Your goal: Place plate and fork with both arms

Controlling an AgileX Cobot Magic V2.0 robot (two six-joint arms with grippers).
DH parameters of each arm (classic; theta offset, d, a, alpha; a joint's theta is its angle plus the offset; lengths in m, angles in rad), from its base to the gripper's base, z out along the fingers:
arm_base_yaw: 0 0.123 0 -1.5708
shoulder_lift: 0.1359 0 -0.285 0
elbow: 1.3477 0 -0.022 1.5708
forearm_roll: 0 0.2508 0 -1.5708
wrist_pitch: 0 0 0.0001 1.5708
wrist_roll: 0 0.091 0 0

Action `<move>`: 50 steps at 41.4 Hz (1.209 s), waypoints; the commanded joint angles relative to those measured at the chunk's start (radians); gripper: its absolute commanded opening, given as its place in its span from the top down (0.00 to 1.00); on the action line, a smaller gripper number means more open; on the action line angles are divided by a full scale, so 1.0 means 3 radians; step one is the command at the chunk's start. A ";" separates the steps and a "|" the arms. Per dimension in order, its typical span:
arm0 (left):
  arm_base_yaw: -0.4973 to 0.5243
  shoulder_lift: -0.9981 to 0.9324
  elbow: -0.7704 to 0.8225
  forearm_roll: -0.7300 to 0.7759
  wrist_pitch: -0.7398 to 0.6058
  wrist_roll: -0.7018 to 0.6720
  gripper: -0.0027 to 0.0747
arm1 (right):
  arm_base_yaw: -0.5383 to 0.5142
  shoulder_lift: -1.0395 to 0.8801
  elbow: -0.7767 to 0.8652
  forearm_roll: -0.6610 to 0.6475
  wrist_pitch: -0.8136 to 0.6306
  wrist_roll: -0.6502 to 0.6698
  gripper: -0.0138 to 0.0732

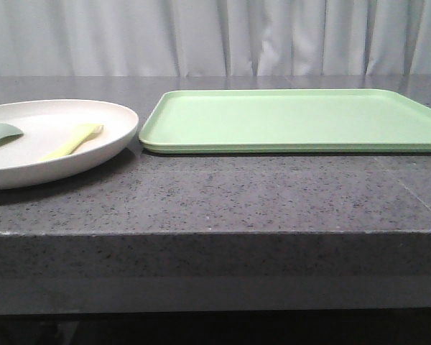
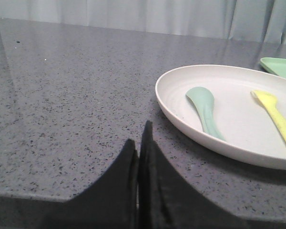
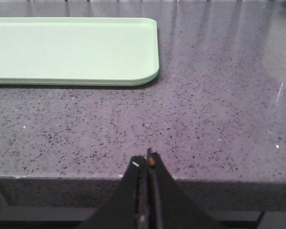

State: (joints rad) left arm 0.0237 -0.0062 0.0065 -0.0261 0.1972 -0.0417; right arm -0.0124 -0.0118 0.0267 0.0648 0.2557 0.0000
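Front view: the plate sits at the table's left side, just beside the light green tray. In the plate lie the pale yellow fork and a grey-green spoon, apart from each other. Neither of my grippers shows here.

Left wrist view: my left gripper hangs low over bare stone, fingers pressed together, holding nothing. Plate near, off to one side; fork to the right of the spoon.

Right wrist view: my right gripper at the table edge, fingers pressed together, nothing between. Tray ahead, nothing in the part shown. Plate and fork out of sight.
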 commanded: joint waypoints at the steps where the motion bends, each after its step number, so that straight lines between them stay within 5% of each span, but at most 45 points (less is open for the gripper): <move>1: 0.0001 -0.0069 0.0008 -0.0014 -0.0259 -0.0039 0.99 | -0.0013 -0.0059 -0.0009 -0.0017 -0.0291 -0.0018 0.92; 50: 0.0001 -0.0069 0.0008 -0.0013 -0.0425 -0.0039 0.99 | -0.0013 -0.0059 -0.0012 -0.0013 -0.0527 -0.0018 0.92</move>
State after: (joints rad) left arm 0.0237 -0.0062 0.0065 -0.0261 0.1774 -0.0417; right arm -0.0124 -0.0118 0.0267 0.0648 0.2226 0.0000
